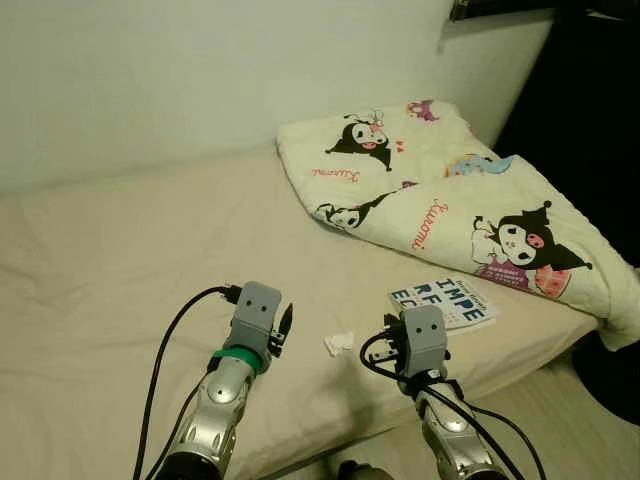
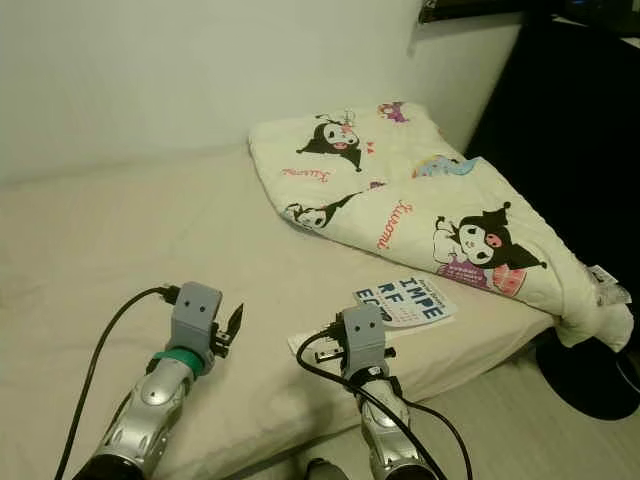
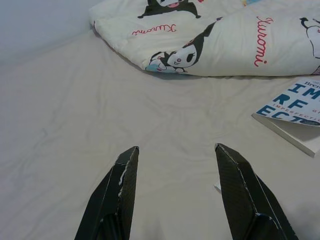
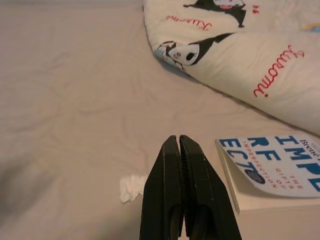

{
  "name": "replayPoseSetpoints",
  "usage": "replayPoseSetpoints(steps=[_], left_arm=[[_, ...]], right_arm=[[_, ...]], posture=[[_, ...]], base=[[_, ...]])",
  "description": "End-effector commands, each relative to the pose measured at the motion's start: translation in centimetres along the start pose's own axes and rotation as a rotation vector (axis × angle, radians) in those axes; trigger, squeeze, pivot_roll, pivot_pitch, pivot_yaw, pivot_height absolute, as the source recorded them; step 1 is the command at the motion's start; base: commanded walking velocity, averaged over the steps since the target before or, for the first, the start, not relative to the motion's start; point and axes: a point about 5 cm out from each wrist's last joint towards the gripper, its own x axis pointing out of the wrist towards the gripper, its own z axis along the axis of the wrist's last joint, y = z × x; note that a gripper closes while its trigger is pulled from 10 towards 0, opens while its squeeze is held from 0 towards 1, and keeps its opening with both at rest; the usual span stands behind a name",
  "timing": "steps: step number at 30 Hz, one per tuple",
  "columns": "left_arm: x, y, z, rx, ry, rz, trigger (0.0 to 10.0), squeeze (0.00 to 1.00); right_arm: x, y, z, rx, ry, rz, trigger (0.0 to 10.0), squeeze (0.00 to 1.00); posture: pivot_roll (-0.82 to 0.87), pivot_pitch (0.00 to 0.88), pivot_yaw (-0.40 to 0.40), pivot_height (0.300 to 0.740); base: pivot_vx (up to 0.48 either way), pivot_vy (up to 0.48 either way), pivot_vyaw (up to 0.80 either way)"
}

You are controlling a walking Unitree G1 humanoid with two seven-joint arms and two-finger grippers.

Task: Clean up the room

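— So how much of the tidying looks done?

— Little, by my reading. Lower middle of the left eye view, a small crumpled white scrap (image 1: 339, 343) lies loose on the beige bed (image 1: 120, 260), and a white-and-blue book (image 1: 447, 301) sits just right of it near the mattress edge. Neither is picked up.

— And the blanket?

— The cartoon-print blanket (image 1: 440, 200) fills the upper right of the frame, roughly folded over, one end drooping off the bed's edge. Whether that counts as tidy I can't say.

— Where are the arms?

— Both are raised over the near edge of the bed. The left gripper (image 3: 175, 155) has its fingers spread wide and empty, aimed at bare sheet at the bottom centre of its wrist view. The right gripper (image 4: 179, 145) is clenched, fingers pressed together with nothing between them; the scrap lies just beside its tip and the book on the other side.

— So what's left?

— Likely everything visible: the scrap, then the book, maybe the blanket. The right gripper must spread before it can take the scrap.
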Motion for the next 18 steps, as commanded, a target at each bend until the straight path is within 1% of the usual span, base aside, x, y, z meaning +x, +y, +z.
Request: replayPoseSetpoints(steps=[1,6,11,14,18], left_arm=[[-0.30,0.00,-0.38,-0.011,0.020,-0.002,10.0,0.00],[-0.22,-0.14,-0.25,-0.015,0.018,-0.004,10.0,0.00],[-0.13,-0.22,-0.20,-0.013,0.017,-0.009,10.0,0.00],[-0.12,-0.24,-0.20,-0.012,0.017,-0.009,10.0,0.00],[-0.04,-0.32,-0.16,-0.009,0.018,-0.013,10.0,0.00]], right_arm=[[-0.23,0.09,-0.19,0.000,0.007,-0.005,10.0,0.00],[-0.04,0.18,0.14,0.001,-0.005,-0.005,10.0,0.00],[0.01,0.24,0.25,0.005,-0.009,-0.002,10.0,0.00],[-0.02,0.22,0.23,0.005,-0.008,-0.002,10.0,0.00],[-0.07,0.20,0.21,0.006,-0.005,-0.003,10.0,0.00]], posture=[[-0.10,0.056,0.031,0.740],[-0.10,0.056,0.031,0.725],[-0.10,0.055,0.031,0.695],[-0.10,0.055,0.031,0.690],[-0.10,0.052,0.032,0.670]], base=[[0.000,0.000,0.00],[0.000,0.000,0.00],[0.000,0.000,0.00],[0.000,0.000,0.00],[0.000,0.000,0.00]])
